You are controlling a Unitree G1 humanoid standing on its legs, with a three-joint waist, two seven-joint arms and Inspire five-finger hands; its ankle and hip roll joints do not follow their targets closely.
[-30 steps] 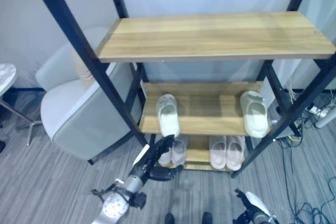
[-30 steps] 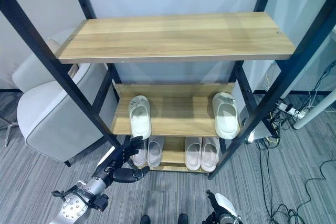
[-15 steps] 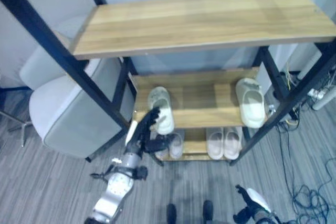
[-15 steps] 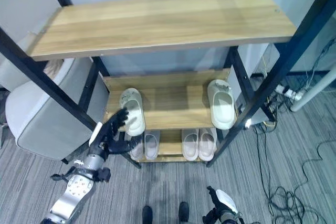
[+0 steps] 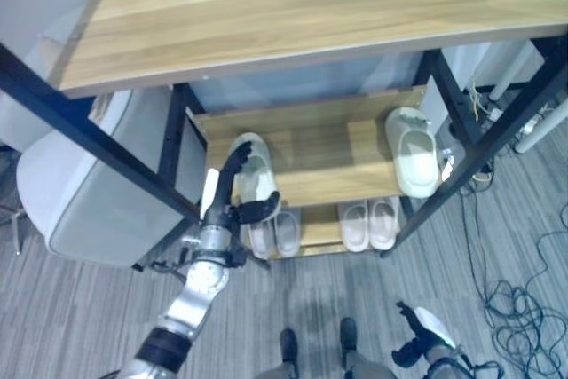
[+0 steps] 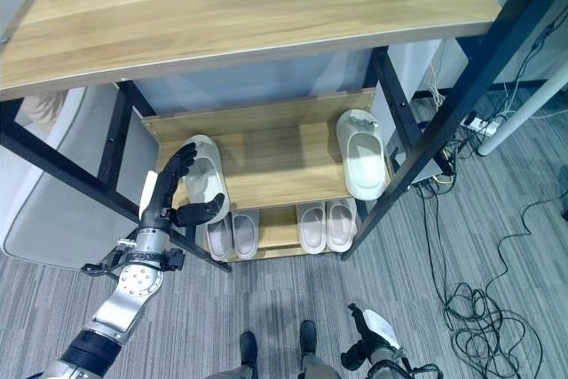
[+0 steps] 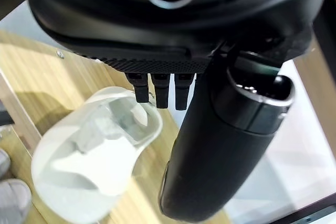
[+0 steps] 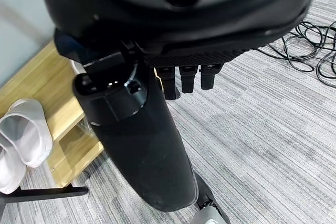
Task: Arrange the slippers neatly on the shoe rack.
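Note:
The shoe rack's middle shelf [image 5: 328,153] carries two pale green slippers lying far apart. The left slipper [image 5: 256,177] sits near the shelf's front left corner, the right slipper [image 5: 413,161] at the right end. My left hand [image 5: 232,194] is open at the left slipper: its straight fingers [image 6: 180,164] run along the slipper's left side and the thumb reaches across its near end. The left wrist view shows that slipper [image 7: 97,163] just past the fingers. My right hand [image 5: 424,336] hangs low over the carpet, relaxed and holding nothing.
Two pairs of pale slippers [image 5: 275,232] [image 5: 371,222] stand on the bottom shelf. Black frame posts [image 5: 98,135] cross in front of the shelves. A grey armchair [image 5: 80,193] stands left of the rack. Cables [image 5: 519,303] lie on the floor to the right.
The camera has tilted and shifted. My left hand has moved forward to the left slipper on the middle shelf. The right hand has stayed low.

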